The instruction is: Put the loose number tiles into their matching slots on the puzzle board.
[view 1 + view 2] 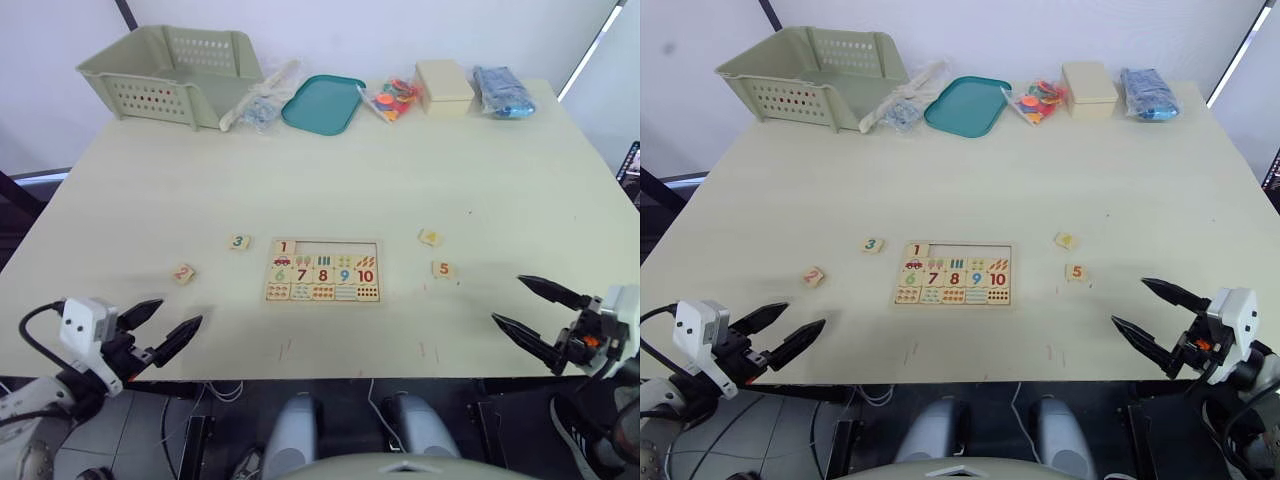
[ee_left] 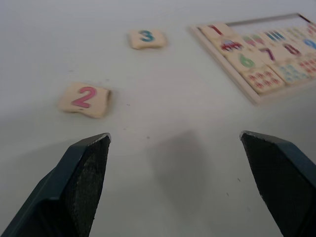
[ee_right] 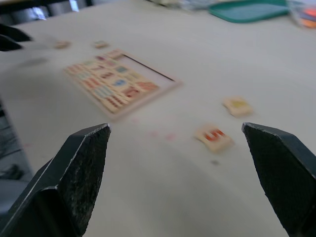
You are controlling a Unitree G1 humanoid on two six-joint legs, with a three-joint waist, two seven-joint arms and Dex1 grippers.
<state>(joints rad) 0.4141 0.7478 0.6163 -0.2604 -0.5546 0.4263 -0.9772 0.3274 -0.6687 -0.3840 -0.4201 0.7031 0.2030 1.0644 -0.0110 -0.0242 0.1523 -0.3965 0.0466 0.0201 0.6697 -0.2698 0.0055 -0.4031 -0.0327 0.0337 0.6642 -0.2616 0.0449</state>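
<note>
Left gripper (image 1: 163, 326) and right gripper (image 1: 533, 310) hover at the tabletop's (image 1: 150, 190) near edge, fingers spread, empty. Tile 2 (image 1: 182, 273) lies at twelve o'clock from the left fingers, tile 3 (image 1: 238, 241) beyond. Tile 5 (image 1: 443, 269) and tile 4 (image 1: 430, 237) lie at ten o'clock from the right fingers. The board (image 1: 323, 271) holds tile 1 (image 1: 284, 247).

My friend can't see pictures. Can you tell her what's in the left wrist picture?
Two loose wooden number tiles lie on a pale table: a pink 2 tile nearer the open left gripper, and a teal 3 tile farther off. The puzzle board sits to one side, with the 1 tile already in its corner slot.
</note>
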